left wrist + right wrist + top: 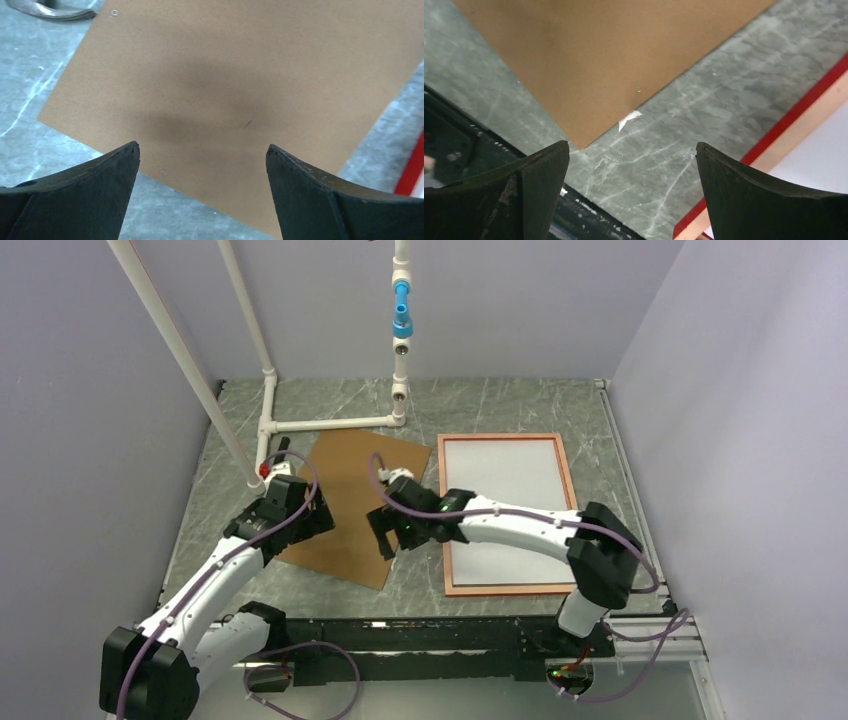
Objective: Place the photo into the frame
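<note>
**Both grippers spread, nothing held**

Left gripper (202, 150) with jaws wide apart, empty, hanging over brown backing board (225, 75); right gripper (633, 147) likewise spread and empty, above bare table (704, 100) between the board's near corner and the frame (809, 122).

Frame flat on right half of table, thin-bordered, rectangular, pale orange-wood face up; red showing along its outer edge in right wrist view. Photo (500, 475) lying inside the frame's border, plain white face up; right forearm crossing above its near part. Board set diamond-wise just left of the frame, apart from it.

Table grey-green, marbled with pale veins; dark rail along near edge. White pipe rig (330, 424) standing at far left corner; blue fitting (401, 318) on upright pipe at the rear. Pale lilac walls on three sides.
</note>
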You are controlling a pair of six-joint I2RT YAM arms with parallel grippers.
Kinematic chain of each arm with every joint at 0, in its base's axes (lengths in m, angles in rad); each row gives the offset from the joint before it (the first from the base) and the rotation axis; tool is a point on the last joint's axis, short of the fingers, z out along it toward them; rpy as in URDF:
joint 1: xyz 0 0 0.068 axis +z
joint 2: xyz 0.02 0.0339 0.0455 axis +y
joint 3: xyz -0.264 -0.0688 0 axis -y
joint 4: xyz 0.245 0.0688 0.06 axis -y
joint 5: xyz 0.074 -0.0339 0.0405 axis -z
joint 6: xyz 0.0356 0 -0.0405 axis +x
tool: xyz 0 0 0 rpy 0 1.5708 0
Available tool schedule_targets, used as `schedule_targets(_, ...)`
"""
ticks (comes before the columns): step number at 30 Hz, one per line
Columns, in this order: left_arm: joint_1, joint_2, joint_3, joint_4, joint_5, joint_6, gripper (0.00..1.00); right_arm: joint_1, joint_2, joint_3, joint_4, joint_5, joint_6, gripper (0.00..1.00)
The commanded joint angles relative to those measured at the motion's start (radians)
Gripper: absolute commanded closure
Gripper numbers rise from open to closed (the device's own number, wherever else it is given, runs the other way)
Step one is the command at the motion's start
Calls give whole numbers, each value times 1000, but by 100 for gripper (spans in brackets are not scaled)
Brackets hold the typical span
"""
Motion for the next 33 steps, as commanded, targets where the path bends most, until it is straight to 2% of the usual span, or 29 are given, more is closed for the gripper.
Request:
schedule_targets(1, 26, -19, 67, -25, 134, 19, 1, 128, 87, 104, -21, 235, -84, 1)
schedule_targets(5, 59, -43, 126, -100, 189, 61, 1, 251, 162, 153, -19, 355, -150, 1)
schedule_targets(12, 117, -84, 210, -193, 216, 83, 1, 371, 262, 203, -2, 459, -250, 1)
schedule_targets(19, 150, -102, 189, -178, 251, 80, 1, 390, 337, 250, -58, 506, -254, 1)
schedule_targets(33, 182, -87, 135, -144, 277, 90, 1, 372, 310, 162, -66, 510, -247, 5)
